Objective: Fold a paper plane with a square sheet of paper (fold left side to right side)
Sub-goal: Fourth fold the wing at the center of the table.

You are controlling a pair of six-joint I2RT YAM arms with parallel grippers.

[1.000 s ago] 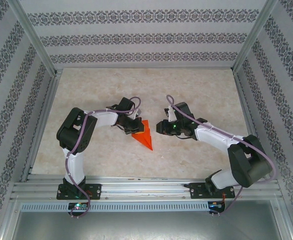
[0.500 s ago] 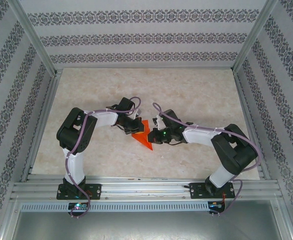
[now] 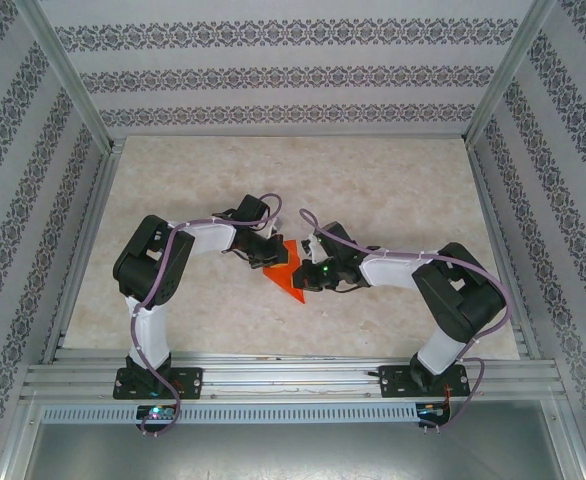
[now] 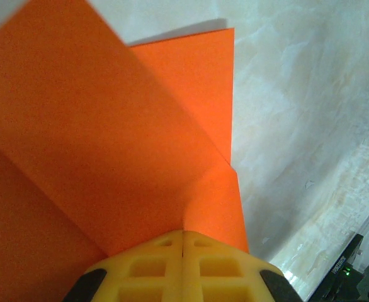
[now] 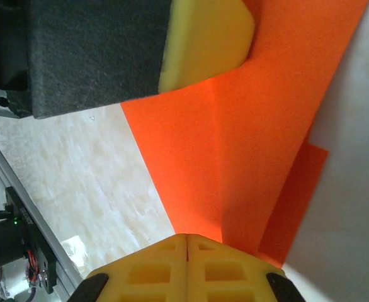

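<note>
The square sheet of paper (image 3: 291, 286) is bright orange and lies mid-table, folded to a pointed shape whose tip aims at the near edge. My left gripper (image 3: 271, 262) is shut, its yellow tips resting on the paper's left part; in the left wrist view the gripper (image 4: 182, 231) meets a crease of the paper (image 4: 109, 126). My right gripper (image 3: 309, 276) is shut too, tips down on the paper's right edge. In the right wrist view it (image 5: 187, 238) touches the paper (image 5: 266, 126), and the left gripper's fingers (image 5: 203, 44) press the far part.
The marble tabletop (image 3: 373, 180) stretches open behind and to both sides of the paper. Patterned walls (image 3: 273, 75) enclose it on three sides. An aluminium rail (image 3: 293, 375) carrying both arm bases runs along the near edge.
The right arm has swung left to the paper, its gripper closing on the way, and its tips now rest on the paper. The left arm and the paper have stayed put.
</note>
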